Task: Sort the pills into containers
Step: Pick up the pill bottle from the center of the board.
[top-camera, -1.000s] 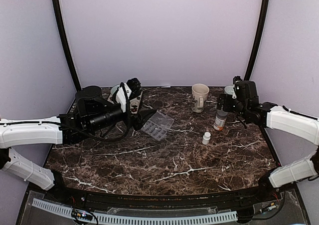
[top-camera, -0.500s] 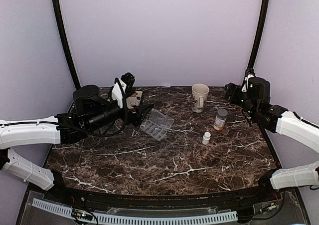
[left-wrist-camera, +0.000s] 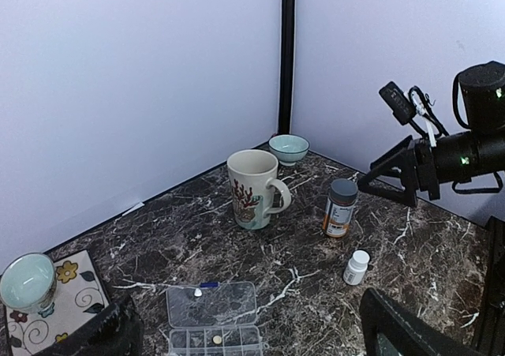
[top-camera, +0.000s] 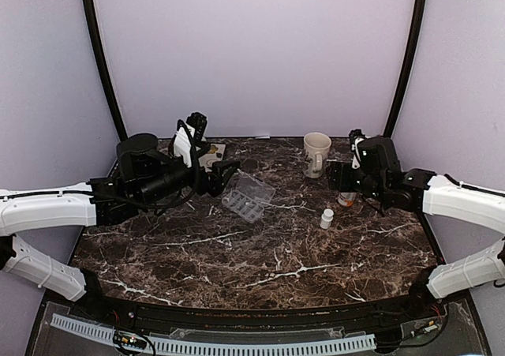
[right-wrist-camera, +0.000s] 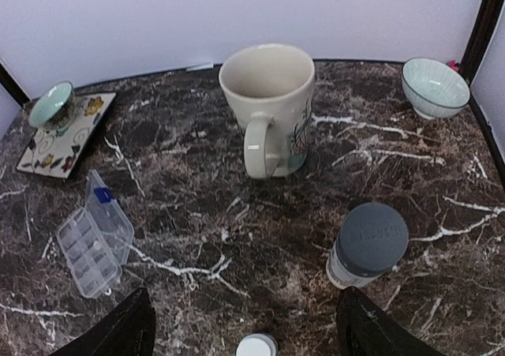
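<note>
The clear pill organizer [top-camera: 248, 196] lies open left of the table's middle. In the left wrist view a white pill [left-wrist-camera: 197, 292] rests on its flat lid and a yellowish pill [left-wrist-camera: 217, 339] sits in one of the containers [left-wrist-camera: 213, 340]. My left gripper [top-camera: 225, 176] hovers open just left of the organizer [left-wrist-camera: 211, 307], nothing between its fingers [left-wrist-camera: 398, 332]. My right gripper [top-camera: 338, 176] is open above the table by the grey-capped orange bottle [right-wrist-camera: 367, 244]. The small white bottle [right-wrist-camera: 256, 346] shows low between its fingers [right-wrist-camera: 126, 332].
A cream mug [top-camera: 317, 152] stands at the back middle. A teal bowl [right-wrist-camera: 431, 86] sits in the back right corner. A small bowl [right-wrist-camera: 51, 105] rests on a flowered tile [right-wrist-camera: 67, 139] at the back left. Lilac walls close in three sides.
My right arm has swung from the back right down and leftward, over the orange bottle. Its jaws have narrowed slightly. My left gripper has drawn back a little from the organizer.
</note>
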You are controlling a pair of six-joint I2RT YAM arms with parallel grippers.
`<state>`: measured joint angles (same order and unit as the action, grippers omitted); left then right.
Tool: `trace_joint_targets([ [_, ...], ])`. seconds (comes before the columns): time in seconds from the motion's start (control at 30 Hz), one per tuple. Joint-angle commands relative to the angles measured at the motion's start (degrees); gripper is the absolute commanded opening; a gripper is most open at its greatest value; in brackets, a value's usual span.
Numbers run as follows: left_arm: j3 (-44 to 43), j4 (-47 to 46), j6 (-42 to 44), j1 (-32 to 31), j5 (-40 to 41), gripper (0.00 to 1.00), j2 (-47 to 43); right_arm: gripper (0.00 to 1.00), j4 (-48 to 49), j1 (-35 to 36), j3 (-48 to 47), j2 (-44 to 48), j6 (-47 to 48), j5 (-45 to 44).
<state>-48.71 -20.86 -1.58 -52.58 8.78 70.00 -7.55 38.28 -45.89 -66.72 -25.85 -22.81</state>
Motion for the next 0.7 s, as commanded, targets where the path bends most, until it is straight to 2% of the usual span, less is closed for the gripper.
trace_joint_targets([
  [0.0, 0.5, -0.2, -2.3, 1.4, -1.2, 0.99, 0.3, 0.78, -7.5, 2.8, -3.2, -2.2, -4.1, -4.6],
  [0.27, -0.7, 2.4, -3.4, 1.6, -0.3, 0.99, 2.3, 0.75, -17.9, 3.9, -7.2, -7.0, -11.1, 3.5],
  [0.67, -2.7, 5.9, -3.7, 1.6, 0.2, 0.99, 4.2, 0.73, -23.3, 3.8, -11.4, -15.9, -12.9, 9.3],
])
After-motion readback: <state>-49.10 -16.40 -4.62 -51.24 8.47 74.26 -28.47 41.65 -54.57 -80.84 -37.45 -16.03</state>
